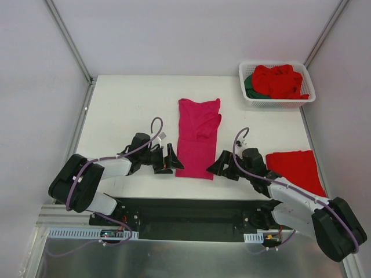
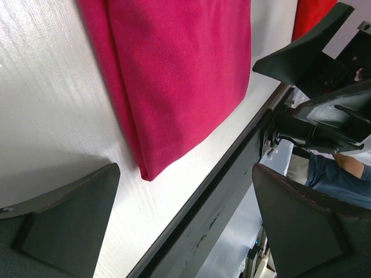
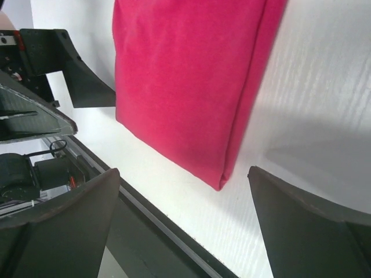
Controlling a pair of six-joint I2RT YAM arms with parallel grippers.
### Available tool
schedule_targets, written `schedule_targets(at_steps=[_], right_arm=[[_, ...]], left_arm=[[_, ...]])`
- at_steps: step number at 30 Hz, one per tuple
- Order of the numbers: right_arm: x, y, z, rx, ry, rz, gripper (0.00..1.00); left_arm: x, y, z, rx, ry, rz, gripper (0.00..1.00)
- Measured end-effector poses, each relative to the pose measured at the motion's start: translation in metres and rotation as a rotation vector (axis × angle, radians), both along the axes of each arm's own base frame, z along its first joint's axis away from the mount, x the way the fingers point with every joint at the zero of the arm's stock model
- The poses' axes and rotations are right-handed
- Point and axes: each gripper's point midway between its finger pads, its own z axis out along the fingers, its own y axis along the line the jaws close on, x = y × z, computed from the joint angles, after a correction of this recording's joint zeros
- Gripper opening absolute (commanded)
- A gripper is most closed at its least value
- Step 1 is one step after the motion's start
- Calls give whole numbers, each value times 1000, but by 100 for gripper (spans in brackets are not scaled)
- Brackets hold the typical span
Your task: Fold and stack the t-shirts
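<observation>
A magenta-pink t-shirt (image 1: pixel 197 139) lies in the middle of the table, folded into a long strip. My left gripper (image 1: pixel 168 161) is open, low beside the strip's near left corner. My right gripper (image 1: pixel 221 167) is open beside its near right corner. In the left wrist view the pink shirt (image 2: pixel 174 75) ends just ahead of the left gripper (image 2: pixel 185 169), and nothing is between the fingers. The right wrist view shows the pink shirt's (image 3: pixel 185 75) corner just ahead of the empty right gripper (image 3: pixel 184 171). A folded red t-shirt (image 1: pixel 297 168) lies flat at the right.
A white slotted basket (image 1: pixel 277 103) at the back right holds bunched red shirts (image 1: pixel 281 80) and a dark green one (image 1: pixel 250 87). The table's black front rail (image 1: pixel 185 211) runs just behind both grippers. Grey walls enclose the table on three sides.
</observation>
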Motion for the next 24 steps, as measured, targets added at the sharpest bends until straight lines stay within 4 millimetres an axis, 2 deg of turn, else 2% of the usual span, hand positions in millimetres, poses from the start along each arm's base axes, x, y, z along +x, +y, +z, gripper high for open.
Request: schedule_targets(at_steps=[4,14,24], right_arm=[[-13,-5,-16,-10,20,-16,95],[-24,2,-16,24,-20,-48,94],[-21,10,-15,96,4,-82,94]], left_arm=[[-3,0,0,-11,-6,-8,99],[-11,-3,1,-31,-17,-32,99],[-23,-10,0,-37,-20,-66,99]])
